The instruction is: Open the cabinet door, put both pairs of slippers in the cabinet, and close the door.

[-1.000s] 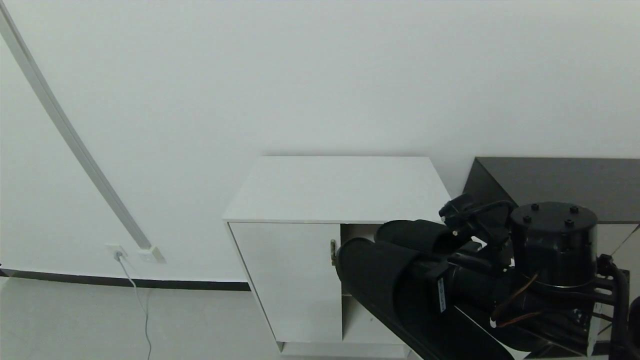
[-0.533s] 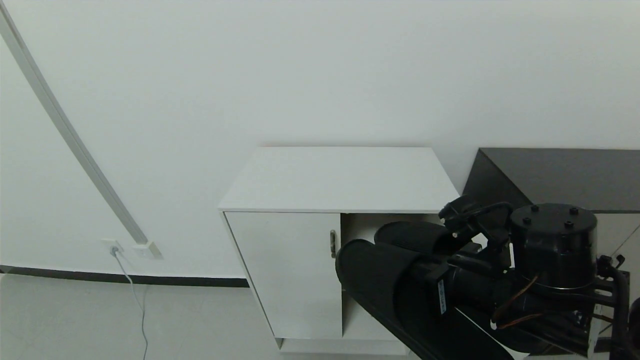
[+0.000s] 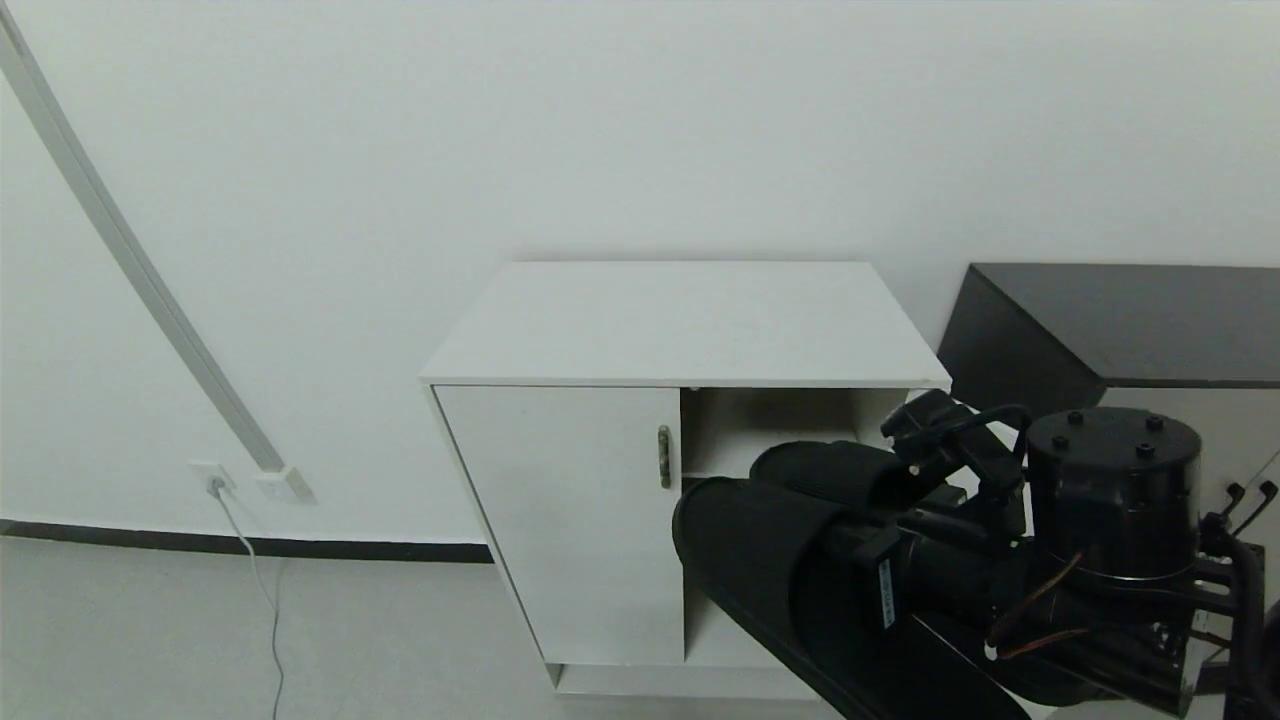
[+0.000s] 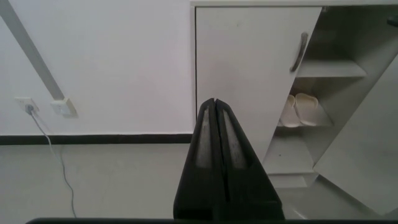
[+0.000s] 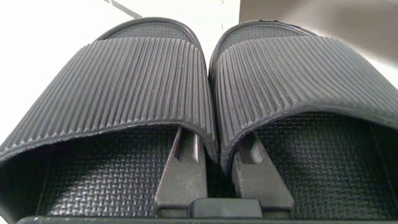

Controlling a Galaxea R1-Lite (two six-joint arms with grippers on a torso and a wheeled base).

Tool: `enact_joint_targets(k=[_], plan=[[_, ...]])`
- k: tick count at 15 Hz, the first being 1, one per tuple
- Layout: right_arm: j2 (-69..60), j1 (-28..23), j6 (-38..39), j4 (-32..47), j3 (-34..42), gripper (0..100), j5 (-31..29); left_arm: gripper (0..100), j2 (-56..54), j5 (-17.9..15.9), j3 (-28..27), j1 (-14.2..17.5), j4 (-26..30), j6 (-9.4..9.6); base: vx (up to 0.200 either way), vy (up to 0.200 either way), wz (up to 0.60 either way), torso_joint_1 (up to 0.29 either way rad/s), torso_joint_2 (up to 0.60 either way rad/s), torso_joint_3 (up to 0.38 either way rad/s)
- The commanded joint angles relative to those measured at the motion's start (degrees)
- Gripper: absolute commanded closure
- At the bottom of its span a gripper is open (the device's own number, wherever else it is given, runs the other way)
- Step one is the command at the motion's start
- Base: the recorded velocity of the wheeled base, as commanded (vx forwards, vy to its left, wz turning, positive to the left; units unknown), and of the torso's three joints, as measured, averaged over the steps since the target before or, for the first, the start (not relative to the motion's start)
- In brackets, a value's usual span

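Illumination is diffuse and even, arriving from above; the wall [image 3: 640, 120] is uniformly bright. In the head view, the cabinet [image 3: 680, 325] top shades its open compartment [image 3: 770, 425] at 4 o'clock. The wall trunking [image 3: 150, 280] at 9 o'clock bows with lens distortion. The black slippers [image 5: 205, 81] carry a soft sheen on their ribbed straps, with dim hollows beneath at 6 o'clock.

Two black slippers [image 5: 124, 81], two white slippers [image 4: 300, 109], two cabinets [image 3: 680, 320].
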Motion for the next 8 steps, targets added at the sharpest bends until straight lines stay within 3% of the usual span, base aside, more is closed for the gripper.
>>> enact_joint_targets(k=[1,8], plan=[[0.1,0.0,0.0,-0.5,0.1,100,0.0,100,0.0,0.0,0.0,0.0,0.0,0.00,0.000,0.000,0.00,-0.222,0.55,0.315],[0.4,0.0,0.0,-0.9,0.9,100,0.0,100,0.0,0.1,0.0,0.0,0.0,0.00,0.000,0.000,0.00,-0.209,0.53,0.318]])
